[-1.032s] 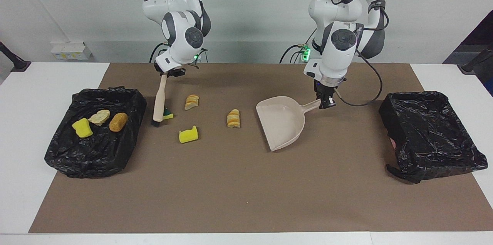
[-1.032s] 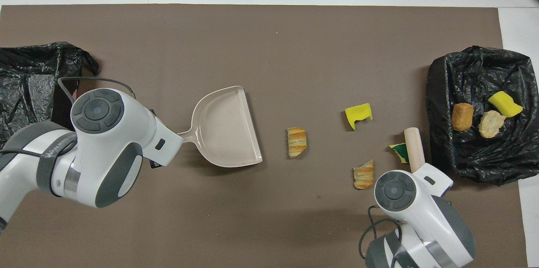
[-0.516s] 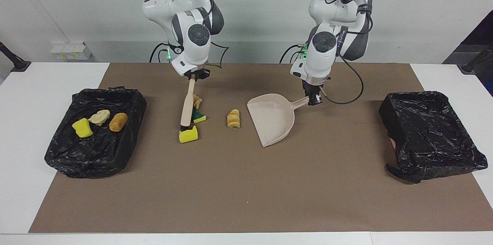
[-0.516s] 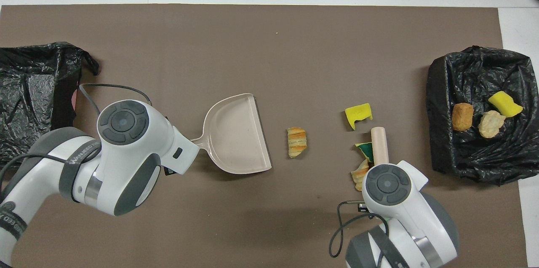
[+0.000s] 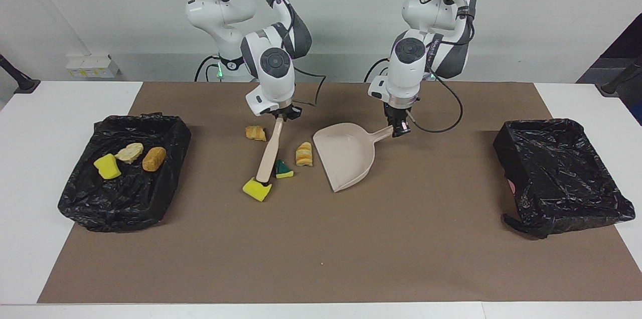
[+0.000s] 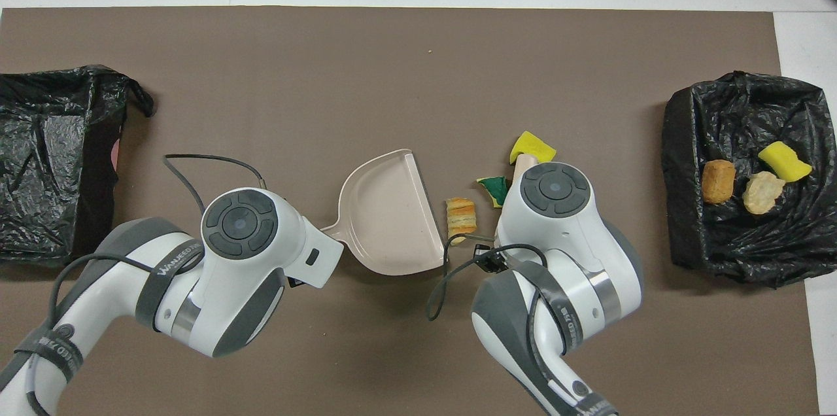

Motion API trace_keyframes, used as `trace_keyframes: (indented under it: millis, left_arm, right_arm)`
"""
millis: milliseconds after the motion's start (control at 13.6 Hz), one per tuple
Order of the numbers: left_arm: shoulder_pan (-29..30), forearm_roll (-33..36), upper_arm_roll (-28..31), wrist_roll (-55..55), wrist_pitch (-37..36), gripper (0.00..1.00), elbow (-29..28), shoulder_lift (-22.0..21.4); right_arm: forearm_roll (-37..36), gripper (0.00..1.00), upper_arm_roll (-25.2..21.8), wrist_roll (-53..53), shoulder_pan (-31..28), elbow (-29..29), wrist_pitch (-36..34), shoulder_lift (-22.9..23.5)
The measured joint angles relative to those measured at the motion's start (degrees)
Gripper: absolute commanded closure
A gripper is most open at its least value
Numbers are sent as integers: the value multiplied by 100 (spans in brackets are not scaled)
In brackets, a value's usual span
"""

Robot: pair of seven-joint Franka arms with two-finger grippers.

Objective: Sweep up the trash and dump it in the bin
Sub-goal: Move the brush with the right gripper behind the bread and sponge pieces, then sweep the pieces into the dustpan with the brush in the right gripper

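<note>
My right gripper (image 5: pixel 281 114) is shut on the handle of the beige brush (image 5: pixel 268 151), which slants down to the mat. A yellow sponge scrap (image 5: pixel 257 189) (image 6: pixel 531 147) touches its bristle end. A green-backed scrap (image 5: pixel 283 169) (image 6: pixel 495 188) lies beside the brush. A striped bread chunk (image 5: pixel 304 154) (image 6: pixel 461 218) lies at the mouth of the beige dustpan (image 5: pixel 346 156) (image 6: pixel 392 216). Another bread chunk (image 5: pixel 256 133) lies nearer the robots, hidden in the overhead view. My left gripper (image 5: pixel 398 128) is shut on the dustpan's handle.
A black-lined bin (image 5: pixel 125 208) (image 6: pixel 686 141) at the right arm's end holds a yellow scrap (image 5: pixel 107 166), a pale chunk (image 5: pixel 129 152) and a brown chunk (image 5: pixel 154 158). A second black-lined bin (image 5: pixel 562 173) (image 6: pixel 46 161) stands at the left arm's end.
The right gripper swept the brush toward the dustpan, pushing the yellow and green-backed scraps along and leaving one bread chunk where it was. The left gripper slid the dustpan toward the scraps.
</note>
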Motion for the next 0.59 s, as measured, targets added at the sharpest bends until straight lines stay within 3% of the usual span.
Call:
trace_keyframes:
  millis: [590]
  left_arm:
    - [-60,1,-18,-426,112,100,-229,-74]
  right_arm:
    - [106,100,70,41,735,151,-144,50]
